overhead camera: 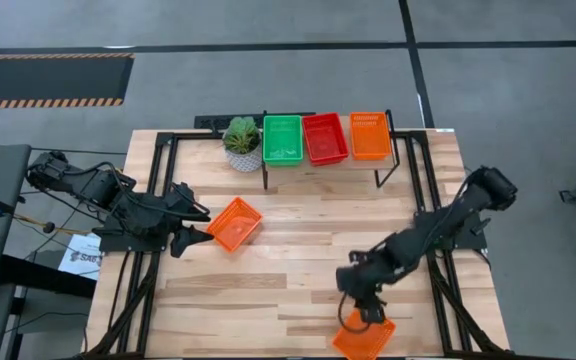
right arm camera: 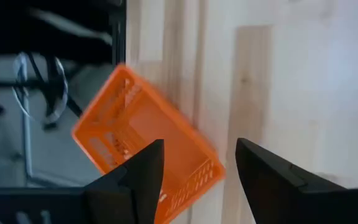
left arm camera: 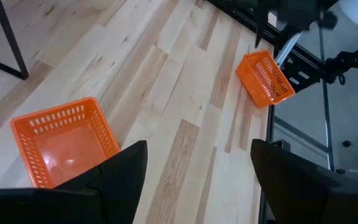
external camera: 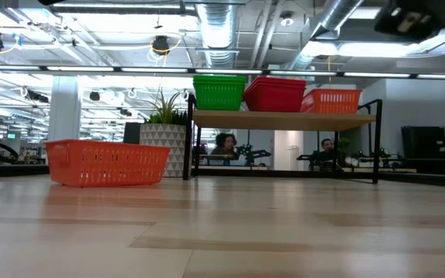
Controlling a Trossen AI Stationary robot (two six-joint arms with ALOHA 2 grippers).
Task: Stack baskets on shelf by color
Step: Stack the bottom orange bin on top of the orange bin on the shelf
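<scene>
You see green (overhead camera: 282, 139), red (overhead camera: 324, 137) and orange baskets (overhead camera: 370, 135) side by side on the shelf (overhead camera: 388, 160). Nearer you from the shelf, the left gripper (overhead camera: 200, 226) hovers near another orange basket (overhead camera: 235, 223).

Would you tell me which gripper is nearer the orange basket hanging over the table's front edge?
The right gripper hovers right beside that basket; the left gripper is far across the table.

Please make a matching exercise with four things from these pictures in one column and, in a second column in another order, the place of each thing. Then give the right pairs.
Things:
1. green basket
2. potted plant
3. orange basket near the left gripper
4. orange basket under the right gripper

Places:
A. hanging over the table's near edge
B. on the shelf, at its left end
C. on the tabletop, left of the shelf
D. on the tabletop, left of centre

Pairs: 1-B, 2-C, 3-D, 4-A
</scene>
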